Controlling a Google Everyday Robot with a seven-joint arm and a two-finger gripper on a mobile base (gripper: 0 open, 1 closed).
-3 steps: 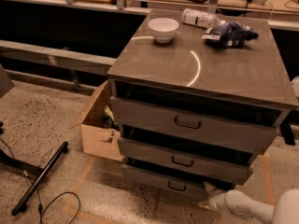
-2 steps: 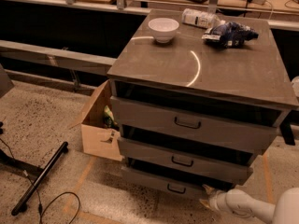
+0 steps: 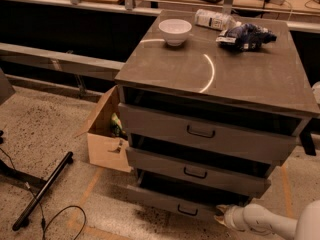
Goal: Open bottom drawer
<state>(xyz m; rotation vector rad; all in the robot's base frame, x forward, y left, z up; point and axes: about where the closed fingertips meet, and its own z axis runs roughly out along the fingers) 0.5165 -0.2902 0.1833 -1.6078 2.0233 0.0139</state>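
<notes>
The bottom drawer [image 3: 160, 200], the lowest and slimmest grey front with a small black bail handle [image 3: 187, 210], stands pulled out from the grey cabinet [image 3: 215, 79] further than the two drawers above it. My gripper [image 3: 220, 215] is at the drawer's right end, low near the floor, on the end of my white arm [image 3: 260, 221], which comes in from the bottom right. It is beside the front panel's right edge, to the right of the handle. The middle drawer [image 3: 165, 164] and the top drawer [image 3: 160, 124] each stand slightly open.
A white bowl [image 3: 175, 31], a plastic bottle [image 3: 214, 19] and a dark blue bag [image 3: 245, 36] lie on the cabinet top. An open cardboard box [image 3: 105, 139] stands against the cabinet's left side. A black bar [image 3: 42, 191] and cable [image 3: 60, 219] lie on the floor at left.
The bottom drawer has slid out toward the camera; its front and handle sit lower in view. My gripper stays at its right end. The other drawers have not moved.
</notes>
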